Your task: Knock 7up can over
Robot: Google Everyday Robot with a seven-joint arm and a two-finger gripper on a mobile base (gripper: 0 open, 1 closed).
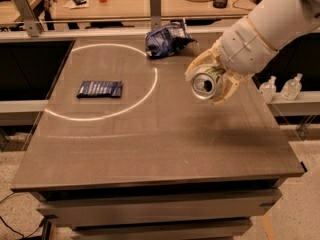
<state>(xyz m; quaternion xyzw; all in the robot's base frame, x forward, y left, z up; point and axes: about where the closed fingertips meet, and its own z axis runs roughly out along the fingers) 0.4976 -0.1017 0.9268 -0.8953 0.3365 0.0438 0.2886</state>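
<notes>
The 7up can (205,83) is tipped on its side with its silver top and pull-tab hole facing the camera, over the right side of the table. Its white and green body shows behind the top. My gripper (212,79) reaches in from the upper right on a thick white arm. Its tan fingers (198,64) stand around the can, one above and one below right, and the can is held between them. The can hangs above the tabletop.
A wrinkly blue chip bag (166,38) lies at the table's far edge, left of the arm. A flat dark-blue packet (99,89) lies at the left inside a white circle of reflected light on the table (150,149). Clear bottles (291,88) stand on a ledge to the right.
</notes>
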